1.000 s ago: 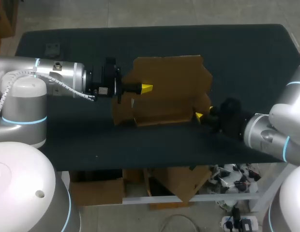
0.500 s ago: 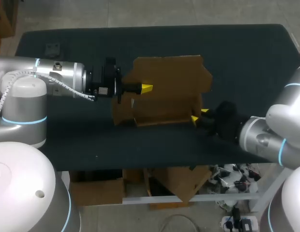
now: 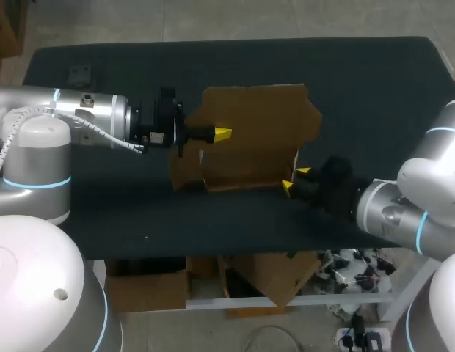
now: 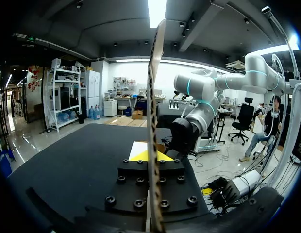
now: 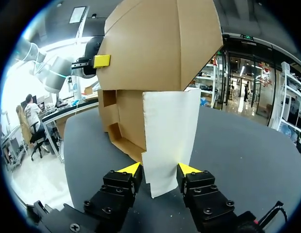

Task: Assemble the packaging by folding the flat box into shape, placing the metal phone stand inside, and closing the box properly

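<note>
Right arm has slid left along the near table edge since a second ago; its right gripper [image 3: 294,180] is now at the near right corner of the half-folded brown cardboard box [image 3: 257,132]. Box's near right flap has been folded up and inward; left arm unchanged. Left arm reaches in level from the left, left gripper [image 3: 222,133] clamped on an upright box panel. Right arm comes in low from the near right, fingers spread, a pale cardboard flap [image 5: 170,131] standing between them, not clearly pinched. Box sits mid-way across the dark table [image 3: 374,81].
</note>
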Motion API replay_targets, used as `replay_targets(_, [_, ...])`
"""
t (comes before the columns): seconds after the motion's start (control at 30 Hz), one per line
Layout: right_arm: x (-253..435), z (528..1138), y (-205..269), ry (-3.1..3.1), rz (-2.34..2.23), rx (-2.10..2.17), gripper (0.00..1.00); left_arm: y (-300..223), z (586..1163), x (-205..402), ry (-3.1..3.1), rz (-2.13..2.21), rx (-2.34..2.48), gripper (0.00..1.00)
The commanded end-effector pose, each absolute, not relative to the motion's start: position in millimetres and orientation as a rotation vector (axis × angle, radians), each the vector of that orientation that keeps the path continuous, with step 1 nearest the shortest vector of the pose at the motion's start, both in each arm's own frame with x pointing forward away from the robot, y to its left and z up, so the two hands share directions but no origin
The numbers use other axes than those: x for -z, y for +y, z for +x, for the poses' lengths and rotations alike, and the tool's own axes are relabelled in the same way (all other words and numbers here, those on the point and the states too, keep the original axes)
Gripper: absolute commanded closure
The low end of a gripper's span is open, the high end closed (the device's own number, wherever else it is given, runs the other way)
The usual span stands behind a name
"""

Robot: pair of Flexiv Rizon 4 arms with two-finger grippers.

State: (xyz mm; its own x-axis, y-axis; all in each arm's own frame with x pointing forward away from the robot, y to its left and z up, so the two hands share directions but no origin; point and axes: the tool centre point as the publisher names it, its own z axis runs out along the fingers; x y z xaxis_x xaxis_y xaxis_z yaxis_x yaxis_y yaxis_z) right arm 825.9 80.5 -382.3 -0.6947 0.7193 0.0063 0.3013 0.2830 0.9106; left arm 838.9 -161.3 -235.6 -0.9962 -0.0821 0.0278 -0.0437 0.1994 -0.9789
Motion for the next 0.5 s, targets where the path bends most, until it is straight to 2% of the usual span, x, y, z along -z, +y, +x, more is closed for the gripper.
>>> replay_targets(0.03, [384, 824, 89, 2.133, 0.931, -1.365, 0.45, -162, 840, 241, 2.411, -0.125, 1.965, 1.0])
replay_targets(0.5, [387, 809, 94, 2.143, 0.934, -1.369, 0.44, -162, 840, 241, 2.411, -0.125, 1.965, 1.0])
